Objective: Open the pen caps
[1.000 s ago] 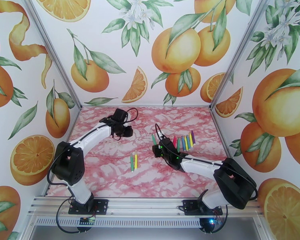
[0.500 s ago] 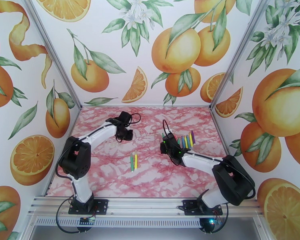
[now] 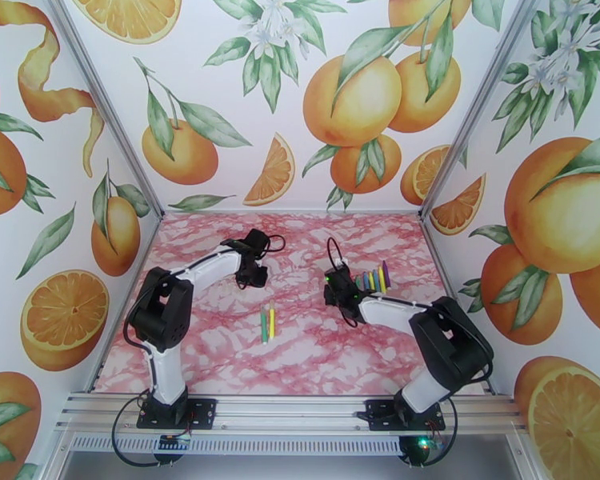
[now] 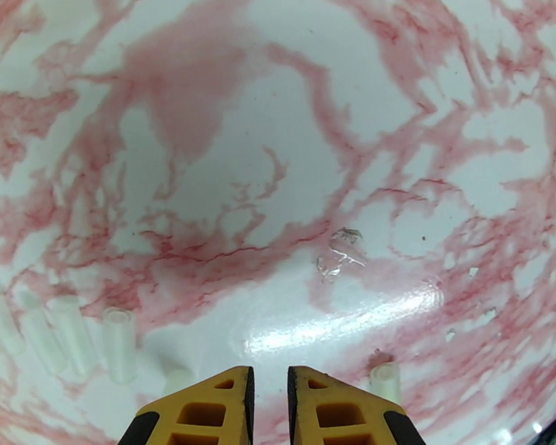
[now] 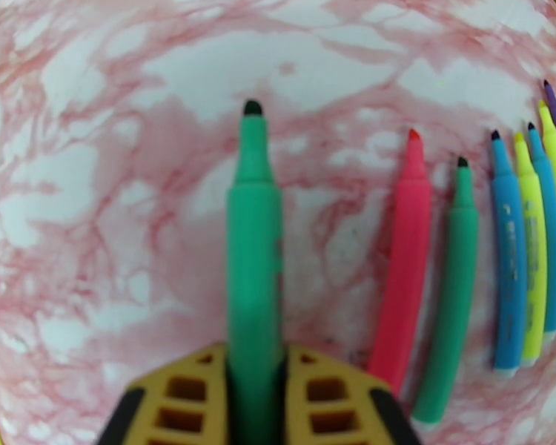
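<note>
Right pincer [image 5: 254, 354]: clamped on green pen [image 5: 254, 216], bare tip pointing straight ahead.
Row of bare-tipped pens [image 5: 456, 291]: just to its right, parallel to the held pen.
Left pincer [image 4: 269, 374]: shut, empty; loose caps [image 4: 120, 343] on the worktop [image 4: 278, 142] ahead-left.
Pair of pens [image 3: 266, 324]: between the arms, probably nearer the left pincer.

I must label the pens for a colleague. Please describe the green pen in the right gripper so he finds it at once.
On the pink-marbled table, find the row of coloured pens right of centre. Left of that row, the right gripper clamps one green pen. Unlike the row's green pen, it is apart, between yellow fingers.
</note>
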`<state>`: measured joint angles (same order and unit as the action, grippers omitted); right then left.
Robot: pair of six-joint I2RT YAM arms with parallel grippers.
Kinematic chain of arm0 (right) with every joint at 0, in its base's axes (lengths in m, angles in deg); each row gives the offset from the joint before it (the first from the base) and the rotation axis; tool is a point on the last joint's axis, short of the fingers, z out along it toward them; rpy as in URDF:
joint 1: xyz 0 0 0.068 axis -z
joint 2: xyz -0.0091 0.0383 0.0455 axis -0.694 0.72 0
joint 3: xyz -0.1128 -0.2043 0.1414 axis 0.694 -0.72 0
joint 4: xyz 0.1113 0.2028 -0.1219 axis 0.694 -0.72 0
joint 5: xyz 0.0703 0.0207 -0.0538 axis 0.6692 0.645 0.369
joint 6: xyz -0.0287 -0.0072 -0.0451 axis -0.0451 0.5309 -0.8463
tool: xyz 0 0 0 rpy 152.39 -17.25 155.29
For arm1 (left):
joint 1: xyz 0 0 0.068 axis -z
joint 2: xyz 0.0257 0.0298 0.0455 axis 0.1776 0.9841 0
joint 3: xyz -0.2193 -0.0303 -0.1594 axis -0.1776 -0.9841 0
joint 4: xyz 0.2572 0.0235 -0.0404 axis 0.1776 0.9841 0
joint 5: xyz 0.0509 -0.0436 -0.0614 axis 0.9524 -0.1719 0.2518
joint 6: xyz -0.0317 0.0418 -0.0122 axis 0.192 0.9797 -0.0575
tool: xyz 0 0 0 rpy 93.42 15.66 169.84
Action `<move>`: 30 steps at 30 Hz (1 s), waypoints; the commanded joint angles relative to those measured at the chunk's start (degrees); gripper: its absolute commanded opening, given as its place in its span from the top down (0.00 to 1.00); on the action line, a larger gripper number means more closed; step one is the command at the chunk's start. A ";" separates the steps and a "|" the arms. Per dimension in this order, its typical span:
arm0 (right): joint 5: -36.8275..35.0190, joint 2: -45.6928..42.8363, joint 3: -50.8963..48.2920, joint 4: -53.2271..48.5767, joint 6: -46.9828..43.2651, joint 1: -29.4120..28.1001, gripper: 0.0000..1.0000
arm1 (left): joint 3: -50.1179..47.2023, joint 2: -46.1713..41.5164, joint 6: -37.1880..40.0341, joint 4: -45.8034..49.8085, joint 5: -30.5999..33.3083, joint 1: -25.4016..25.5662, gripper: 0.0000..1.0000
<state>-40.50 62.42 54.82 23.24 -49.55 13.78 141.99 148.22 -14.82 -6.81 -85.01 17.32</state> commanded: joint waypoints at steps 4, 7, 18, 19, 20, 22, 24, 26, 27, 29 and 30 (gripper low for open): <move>-1.53 2.16 1.93 -2.07 2.03 1.13 0.94 | 1.54 1.47 0.79 0.80 1.39 0.49 0.97; -2.02 2.79 2.37 -3.26 2.68 1.46 0.89 | 1.46 1.95 0.90 1.16 2.39 0.56 0.96; -1.75 3.72 2.46 -4.35 3.60 2.48 0.83 | 1.63 3.67 1.22 2.24 2.81 0.68 0.93; -1.77 3.72 2.46 -4.41 3.61 2.49 0.82 | 1.72 3.86 1.21 2.44 2.81 0.73 0.93; -1.77 3.76 2.47 -4.40 3.61 2.49 0.82 | 1.80 4.09 1.23 2.55 2.81 0.68 0.92; -1.70 3.89 2.47 -4.48 3.61 2.49 0.82 | 1.90 4.36 1.38 2.82 4.44 0.84 0.92; -1.54 3.98 2.47 -4.48 3.61 2.52 0.82 | 1.94 4.62 1.36 2.80 4.51 0.87 0.91; -1.46 4.07 2.46 -4.42 3.80 2.59 0.81 | 1.93 4.88 1.45 2.89 4.55 0.93 0.90; -1.50 4.07 2.38 -4.40 3.87 2.58 0.81 | 1.98 5.08 1.42 2.97 4.57 0.93 0.89; -1.22 3.90 2.37 -4.36 3.96 2.73 0.81 | 2.07 5.41 1.49 3.13 4.76 1.01 0.89; -1.09 3.84 2.36 -4.23 4.04 2.68 0.80 | 2.16 5.63 1.55 3.20 4.83 1.01 0.89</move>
<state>-40.98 65.55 56.16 19.81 -46.40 15.92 142.14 152.84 -13.68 -4.45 -81.29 17.98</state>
